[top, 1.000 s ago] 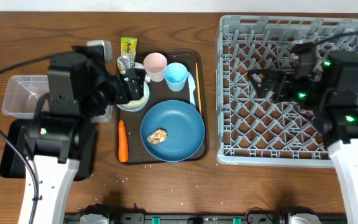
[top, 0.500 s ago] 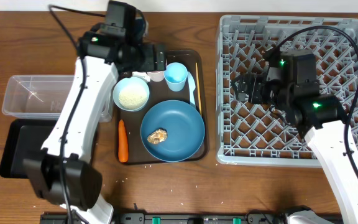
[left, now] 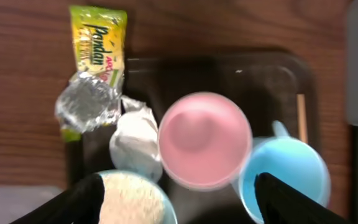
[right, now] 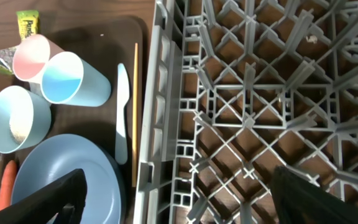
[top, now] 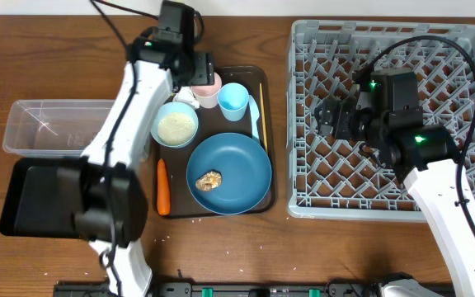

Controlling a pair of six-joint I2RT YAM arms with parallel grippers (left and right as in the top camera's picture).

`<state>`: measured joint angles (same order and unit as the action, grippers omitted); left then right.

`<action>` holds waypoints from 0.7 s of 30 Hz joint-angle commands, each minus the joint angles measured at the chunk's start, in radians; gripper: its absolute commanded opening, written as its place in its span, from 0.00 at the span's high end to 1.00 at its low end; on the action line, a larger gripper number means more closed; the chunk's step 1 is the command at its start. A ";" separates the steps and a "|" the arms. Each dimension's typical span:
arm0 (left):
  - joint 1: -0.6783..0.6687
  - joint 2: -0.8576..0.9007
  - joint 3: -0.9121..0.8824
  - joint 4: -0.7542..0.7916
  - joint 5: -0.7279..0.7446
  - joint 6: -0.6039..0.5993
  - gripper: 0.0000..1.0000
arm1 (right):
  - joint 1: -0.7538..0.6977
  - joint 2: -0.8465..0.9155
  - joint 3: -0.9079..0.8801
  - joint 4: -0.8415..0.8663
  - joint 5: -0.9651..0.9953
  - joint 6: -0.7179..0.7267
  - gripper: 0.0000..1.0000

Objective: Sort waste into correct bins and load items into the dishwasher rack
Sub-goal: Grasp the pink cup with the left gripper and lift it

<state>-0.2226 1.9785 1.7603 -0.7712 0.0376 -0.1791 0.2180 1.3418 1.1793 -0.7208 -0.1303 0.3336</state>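
Soft, even light from above casts faint shadows; the left wrist view is blurred around the pink cup (left: pixel 204 139), and the snack wrapper (left: pixel 92 71) glints at its foil end.

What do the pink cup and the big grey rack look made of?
Pink cup: probably matte plastic, given its even colour and dull sheen. Large grey lattice rack: seemingly moulded plastic, uniform grey with thin crossing ribs.

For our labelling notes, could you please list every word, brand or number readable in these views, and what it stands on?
"Pandan": on the snack wrapper, in the left wrist view.
Small red word beside it: too blurred to read.
No other text is legible.
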 commanded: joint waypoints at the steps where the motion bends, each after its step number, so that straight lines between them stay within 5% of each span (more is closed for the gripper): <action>1: 0.013 0.053 0.013 0.031 -0.027 0.010 0.22 | 0.006 0.007 0.026 -0.010 0.014 0.011 0.11; 10: 0.072 0.141 0.013 0.072 -0.013 -0.021 0.35 | 0.006 0.007 0.024 -0.024 0.014 0.011 0.11; 13: 0.090 0.143 0.013 0.096 0.051 -0.020 0.46 | 0.006 0.007 0.024 -0.023 0.014 0.010 0.08; 21: 0.092 0.166 0.000 0.111 0.113 -0.020 0.47 | 0.006 0.007 0.024 -0.024 0.014 0.010 0.08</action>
<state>-0.1257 2.1155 1.7603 -0.6605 0.1196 -0.1909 0.2180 1.3418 1.1797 -0.7418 -0.1284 0.3340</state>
